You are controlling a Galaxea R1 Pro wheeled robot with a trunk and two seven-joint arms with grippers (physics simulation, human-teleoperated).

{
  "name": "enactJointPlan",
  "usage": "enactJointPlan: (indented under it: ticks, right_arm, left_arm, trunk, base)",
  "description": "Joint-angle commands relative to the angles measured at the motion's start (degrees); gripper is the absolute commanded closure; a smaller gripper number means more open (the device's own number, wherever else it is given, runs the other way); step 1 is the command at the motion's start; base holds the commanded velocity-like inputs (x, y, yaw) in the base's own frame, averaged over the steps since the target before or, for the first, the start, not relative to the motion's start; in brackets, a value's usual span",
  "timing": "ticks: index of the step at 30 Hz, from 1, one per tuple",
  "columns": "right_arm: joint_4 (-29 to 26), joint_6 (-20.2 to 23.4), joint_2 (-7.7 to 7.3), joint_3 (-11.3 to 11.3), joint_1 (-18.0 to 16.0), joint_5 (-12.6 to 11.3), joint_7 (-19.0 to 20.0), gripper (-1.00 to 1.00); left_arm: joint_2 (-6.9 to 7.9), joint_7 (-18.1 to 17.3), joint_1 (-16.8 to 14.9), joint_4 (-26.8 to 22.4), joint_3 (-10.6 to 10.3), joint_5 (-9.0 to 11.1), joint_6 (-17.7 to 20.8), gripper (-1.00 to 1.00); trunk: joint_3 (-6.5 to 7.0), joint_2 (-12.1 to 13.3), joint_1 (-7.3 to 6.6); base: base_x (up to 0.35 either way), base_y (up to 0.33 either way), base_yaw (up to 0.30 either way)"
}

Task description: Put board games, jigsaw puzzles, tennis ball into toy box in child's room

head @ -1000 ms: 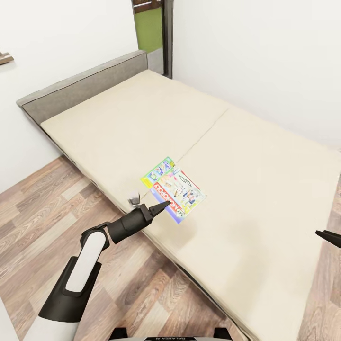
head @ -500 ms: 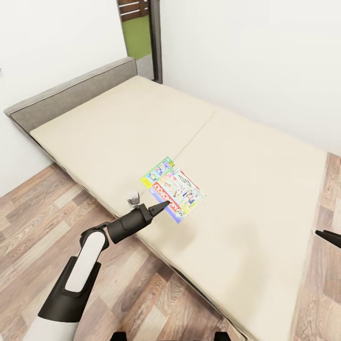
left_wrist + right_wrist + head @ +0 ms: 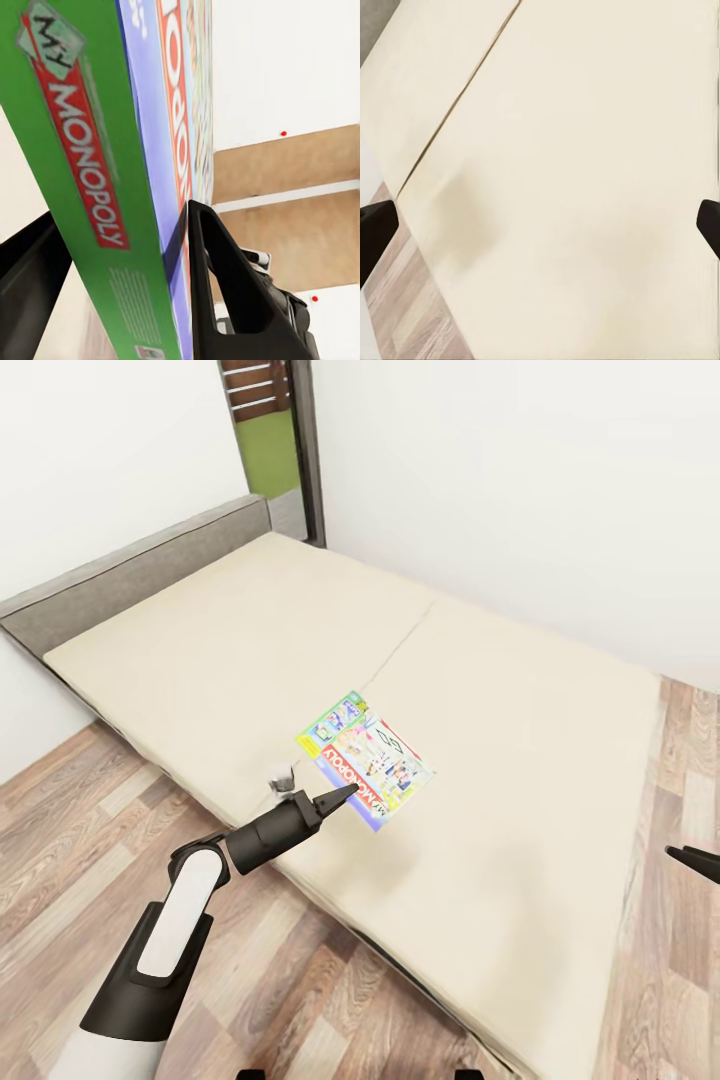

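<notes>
The Monopoly box (image 3: pixel 366 760) is held up over the near edge of the bed (image 3: pixel 500 690), pinched at one edge by the left gripper (image 3: pixel 345 793). In the left wrist view its green side panel (image 3: pixel 82 187) runs between the two black fingers (image 3: pixel 225 277), which press on opposite faces of the box, so the hold is across its thickness. It reads as a stiff, flat cardboard box, light for its size but wide, and held by one edge it will likely want to swing or sag about the grip; the printed faces look smooth, so a slip is possible if the arm moves sharply. A hold nearer the middle of a long side would be steadier.

In the head view the printed lid faces up and towards the camera, and the long axis runs from the gripper away and leftward across the mattress, the box tilted, not level.

The right gripper (image 3: pixel 540 217) hangs apart over the bare mattress, its fingertips (image 3: pixel 375 225) spread wide and holding nothing. Wood-plank floor (image 3: pixel 90 840) lies beside the bed.
</notes>
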Motion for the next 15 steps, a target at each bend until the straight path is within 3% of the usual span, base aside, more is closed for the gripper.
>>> enactJointPlan:
  ticks: [1,15]
  right_arm:
    - [0.0,0.6,-0.01,0.0,0.0,0.1,0.3,-1.0]
    - [-0.2,0.6,-0.01,0.0,0.0,0.1,0.3,-1.0]
  left_arm:
    - [-0.03,-0.1,0.0,0.0,0.1,0.1,0.3,1.0]
    - [-0.02,-0.1,0.0,0.0,0.0,0.1,0.1,1.0]
  trunk:
    - [0.06,0.0,0.0]
    - [1.26,0.0,0.0]
  base:
    - [0.0,0.0,-0.115]
    - [0.0,0.0,-0.115]
